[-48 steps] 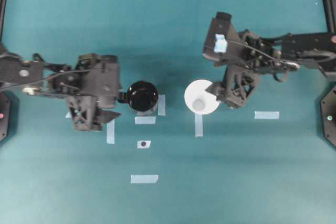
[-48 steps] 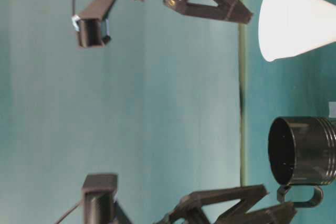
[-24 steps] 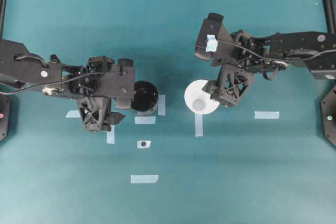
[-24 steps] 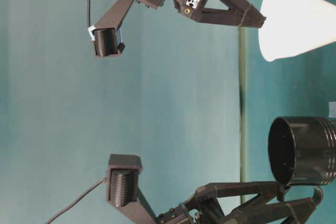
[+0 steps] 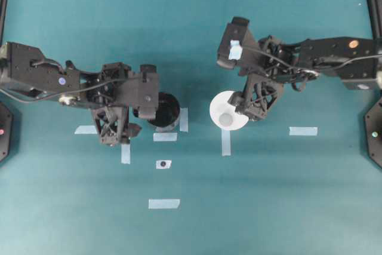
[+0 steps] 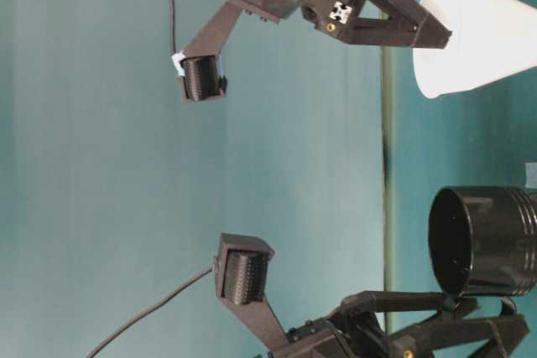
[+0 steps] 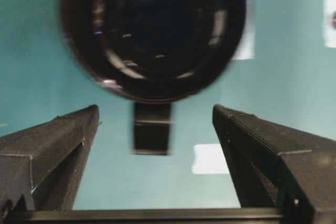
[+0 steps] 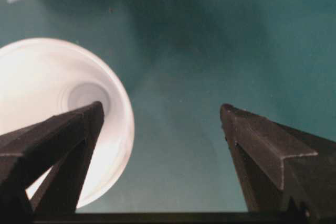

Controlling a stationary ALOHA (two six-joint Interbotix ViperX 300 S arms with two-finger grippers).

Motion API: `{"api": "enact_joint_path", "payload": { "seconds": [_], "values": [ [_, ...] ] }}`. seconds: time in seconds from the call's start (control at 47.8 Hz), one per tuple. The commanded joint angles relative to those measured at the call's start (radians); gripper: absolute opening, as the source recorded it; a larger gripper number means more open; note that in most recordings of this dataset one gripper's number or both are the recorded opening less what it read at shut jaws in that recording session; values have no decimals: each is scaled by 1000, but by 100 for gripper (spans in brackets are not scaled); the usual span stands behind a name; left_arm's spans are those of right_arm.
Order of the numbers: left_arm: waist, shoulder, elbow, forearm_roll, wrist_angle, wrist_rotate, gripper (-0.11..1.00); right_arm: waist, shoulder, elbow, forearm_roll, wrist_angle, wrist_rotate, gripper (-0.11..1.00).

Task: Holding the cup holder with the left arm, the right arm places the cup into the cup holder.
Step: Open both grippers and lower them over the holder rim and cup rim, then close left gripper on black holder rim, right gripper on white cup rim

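Both grippers spread wide, gripping nothing.
Left black lattice gripper (image 7: 157, 129) straddling stubby handle of glossy black round cup holder (image 7: 152, 30) just ahead; right blue-taped gripper (image 8: 163, 124) beside plain white tapered cup (image 8: 58, 114), one finger overlapping its rim.

black cup holder (image 5: 163, 110) upright, white cup (image 5: 229, 110) apart

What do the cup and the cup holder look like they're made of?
Cup: matte plain white, no reflections; probably paper or thin plastic, can't tell which. Cup holder: glossy black, bright highlights on its wall and inner rim; likely hard plastic or glazed ceramic, the look leaves that open.
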Motion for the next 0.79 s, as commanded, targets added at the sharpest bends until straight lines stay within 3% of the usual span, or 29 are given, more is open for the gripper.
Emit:
{"api": "enact_joint_path", "payload": {
  "seconds": [0.0, 0.774],
  "values": [
    [11, -12, -21, 3, 0, 5, 97, -3, -5, -25, -2, -8, -11, 97],
    [29, 11, -58, 3, 38, 9, 97, -9, 28, -35, 0, -9, -9, 97]
  ]
}}
